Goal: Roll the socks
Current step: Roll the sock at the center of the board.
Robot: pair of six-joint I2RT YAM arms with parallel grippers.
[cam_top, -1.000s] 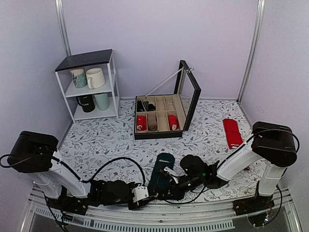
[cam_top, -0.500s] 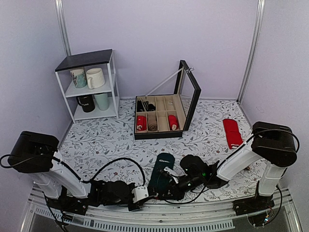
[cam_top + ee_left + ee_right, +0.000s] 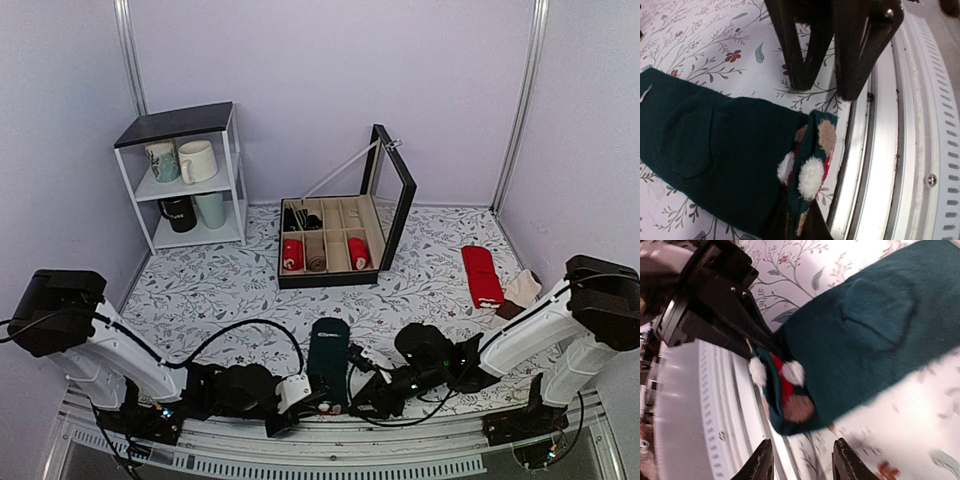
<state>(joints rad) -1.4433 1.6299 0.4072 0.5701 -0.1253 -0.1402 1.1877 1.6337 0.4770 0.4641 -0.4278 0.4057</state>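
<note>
Low at the near edge of the table (image 3: 220, 290), the left end effector (image 3: 797, 224) is pinched closed on the socks (image 3: 725, 150), gripping their near end, where white, beige and red spots show on fabric lifted off the surface. The right end effector (image 3: 802, 465) stands with its fingers (image 3: 802, 50) well apart, holding nothing, tips a little above the table just beyond that lifted end; whether they touch the fabric cannot be told.

The left arm (image 3: 140, 360) lies stretched low along the near edge from its base, its end effector (image 3: 318, 402) pointing right. The right arm (image 3: 520, 335) reaches in low from the other side, its end effector (image 3: 362, 392) facing the left one.

The socks (image 3: 327, 352) form a long flat dark teal strip running away from the arms, with the near end between the two end effectors, beside the metal rail (image 3: 890, 150).
</note>
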